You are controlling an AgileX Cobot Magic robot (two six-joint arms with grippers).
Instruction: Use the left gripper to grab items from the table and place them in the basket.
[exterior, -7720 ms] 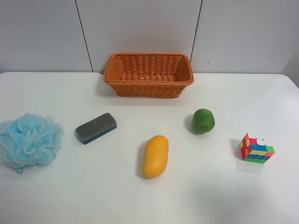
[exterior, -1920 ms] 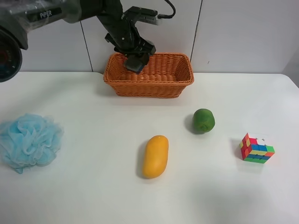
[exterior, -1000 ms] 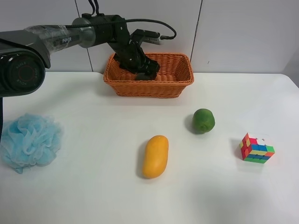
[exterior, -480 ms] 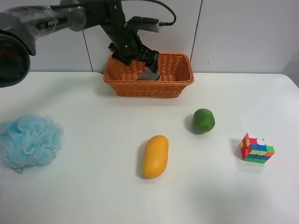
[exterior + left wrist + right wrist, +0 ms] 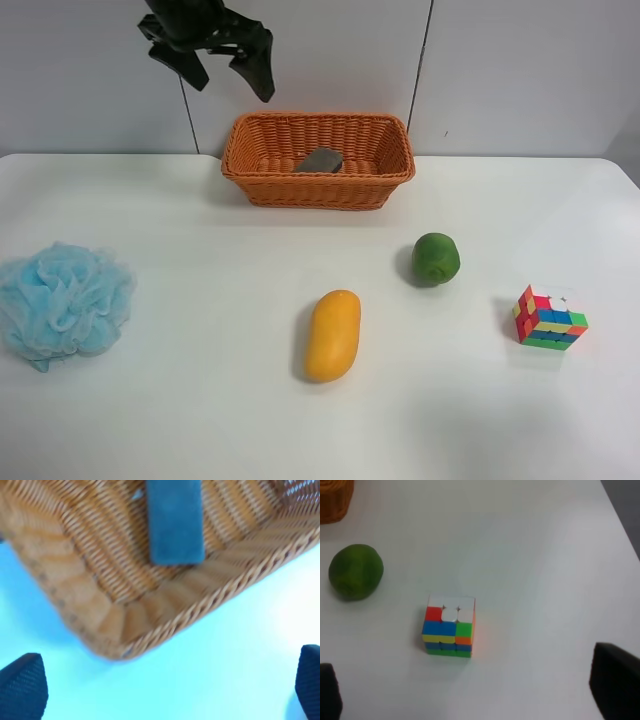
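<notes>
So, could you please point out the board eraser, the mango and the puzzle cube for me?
board eraser [image 5: 320, 160], exterior high view, middle of its grey face.
mango [image 5: 333, 335], exterior high view, middle of its yellow skin.
puzzle cube [image 5: 449, 631], right wrist view, centre of its striped side face.

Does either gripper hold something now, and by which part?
Nothing is held. The left gripper is open above the basket, the grey block lies free inside it; the right gripper is open too.
</notes>
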